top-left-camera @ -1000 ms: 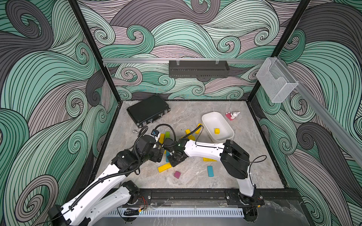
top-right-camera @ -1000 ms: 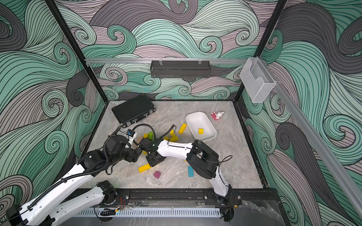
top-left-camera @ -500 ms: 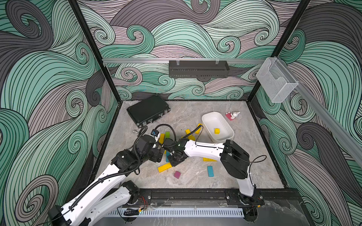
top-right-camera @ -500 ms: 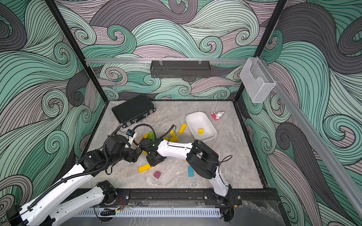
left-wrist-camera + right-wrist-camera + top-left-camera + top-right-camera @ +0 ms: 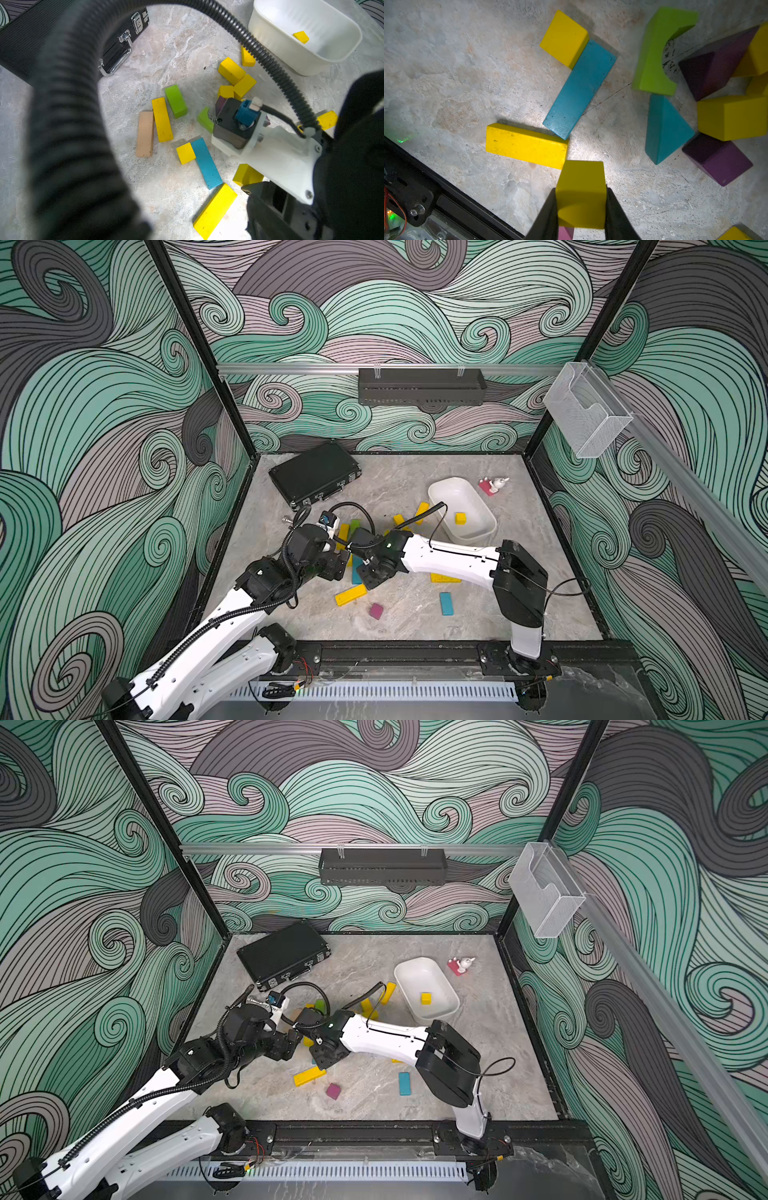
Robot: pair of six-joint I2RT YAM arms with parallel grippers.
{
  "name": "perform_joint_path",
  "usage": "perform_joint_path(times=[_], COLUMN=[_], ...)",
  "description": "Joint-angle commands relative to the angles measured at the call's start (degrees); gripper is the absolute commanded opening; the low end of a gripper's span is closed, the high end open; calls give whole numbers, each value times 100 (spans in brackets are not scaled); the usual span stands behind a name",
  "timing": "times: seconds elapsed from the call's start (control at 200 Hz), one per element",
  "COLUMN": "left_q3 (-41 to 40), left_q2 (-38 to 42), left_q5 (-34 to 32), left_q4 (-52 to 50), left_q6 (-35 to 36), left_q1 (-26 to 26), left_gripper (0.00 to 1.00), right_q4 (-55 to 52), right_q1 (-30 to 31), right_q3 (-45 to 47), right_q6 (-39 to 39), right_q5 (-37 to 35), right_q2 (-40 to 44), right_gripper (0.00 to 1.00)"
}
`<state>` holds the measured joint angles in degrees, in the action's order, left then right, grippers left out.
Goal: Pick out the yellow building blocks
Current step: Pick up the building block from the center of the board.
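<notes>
Black case (image 5: 314, 477) lying at the far left of the marble floor (image 5: 399, 626); small pink-and-white figurine (image 5: 493, 485) sitting far right; teal bar (image 5: 446, 603), magenta cube (image 5: 376, 611), lime-green blocks (image 5: 176, 101), tan bar (image 5: 145, 134) and purple blocks (image 5: 716, 160) lying scattered.

From my seat both top views are evenly lit and sharp, walls bowing at the edges. In the left wrist view the cable (image 5: 79, 124) is a blurred black mass. The right wrist view has a bright glare patch on the tabletop (image 5: 583, 149) beside the yellow bar (image 5: 525, 145).
</notes>
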<state>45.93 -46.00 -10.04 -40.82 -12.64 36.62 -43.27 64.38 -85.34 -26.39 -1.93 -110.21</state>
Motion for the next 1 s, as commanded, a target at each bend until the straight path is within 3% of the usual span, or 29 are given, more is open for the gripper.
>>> perform_joint_path(times=[0.0,0.996], left_q3=[20,258], left_q2=[-84,-1217], left_q5=[21,1246], left_q4=[10,1048], left_q6=[-67,-933], left_q1=[-32,-32], left_gripper=[85,83], right_q4=[-66,-41], right_q1=[-41,-964], right_q3=[82,1034], right_q6=[122,604], right_q5=[-176,-189], right_q2=[275,1577], right_gripper=[20,20])
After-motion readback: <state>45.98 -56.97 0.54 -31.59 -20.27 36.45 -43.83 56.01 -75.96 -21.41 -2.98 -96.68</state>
